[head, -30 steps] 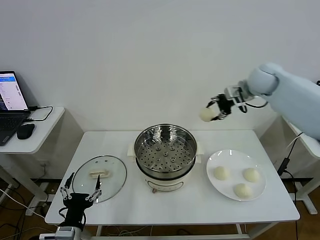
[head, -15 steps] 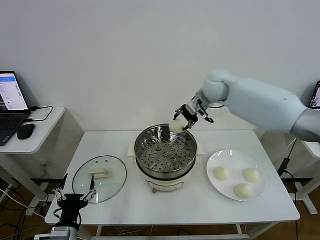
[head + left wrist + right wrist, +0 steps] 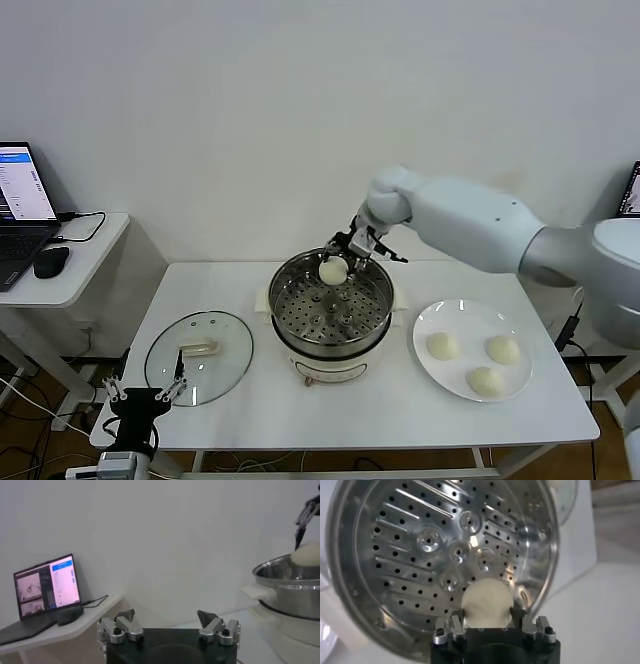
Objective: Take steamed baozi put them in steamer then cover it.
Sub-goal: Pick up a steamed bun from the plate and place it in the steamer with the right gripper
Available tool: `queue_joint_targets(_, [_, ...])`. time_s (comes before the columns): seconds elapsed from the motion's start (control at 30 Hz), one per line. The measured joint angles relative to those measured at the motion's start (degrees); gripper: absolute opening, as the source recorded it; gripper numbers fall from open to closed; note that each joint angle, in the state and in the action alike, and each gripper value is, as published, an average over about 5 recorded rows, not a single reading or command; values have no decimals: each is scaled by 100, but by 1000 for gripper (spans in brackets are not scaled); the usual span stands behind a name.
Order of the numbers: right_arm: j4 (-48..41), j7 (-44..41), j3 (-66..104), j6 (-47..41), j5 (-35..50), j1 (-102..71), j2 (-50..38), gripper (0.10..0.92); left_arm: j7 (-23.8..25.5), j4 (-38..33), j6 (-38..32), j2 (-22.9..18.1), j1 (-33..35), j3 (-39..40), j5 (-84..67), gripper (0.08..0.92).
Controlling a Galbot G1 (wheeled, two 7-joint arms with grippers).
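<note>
Right fingers: your right gripper (image 3: 338, 262) is closed on one steamed baozi (image 3: 332, 270), fingers (image 3: 451, 626) pressing its two sides so it hangs free over the far side of the steamer's tray.
Left fingers: your left gripper (image 3: 142, 395) is spread wide and empty, parked off the near left corner of the table, leaving the working area to the other arm.
Table (image 3: 250, 410): carries everything in a row, cover to your left, steamer in the middle, plate to your right, so each reach crosses only bare surface.
Steamer (image 3: 375, 275): stands uncovered, its perforated tray (image 3: 420, 555) bare; the right wrist view shows the whole tray free, so any spot inside the wall will take the bun.
Cover (image 3: 226, 352): lies flat beside the steamer, handle (image 3: 197, 348) up, near the left gripper and likely left there for it to pick up.
Plate (image 3: 460, 385): holds the three remaining baozi (image 3: 442, 346), spaced apart with room for fingers between them.
Rim clearance: you hold the bun just above and inside the far edge; judged from here, lower it further inward so it clears the steel wall.
</note>
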Motion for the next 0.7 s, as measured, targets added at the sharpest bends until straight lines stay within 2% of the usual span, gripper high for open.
queue_joint_targets(0.37, [-590, 283, 236, 611, -883, -374, 341, 607, 0, 34, 1, -26, -33, 30, 1, 823])
queue_joint_targets(0.47, [-727, 366, 300, 744, -1082, -421, 413, 657, -1, 34, 1, -44, -33, 48, 3, 823])
queue_joint_targets(0.63, [-822, 459, 370, 859, -1222, -439, 461, 788, -2, 13, 4, -54, -33, 64, 15, 823])
queue_joint_targets(0.7, [-800, 456, 353, 847, -1172, -397, 443, 810, -1, -8, 10, -48, -32, 71, 21, 823])
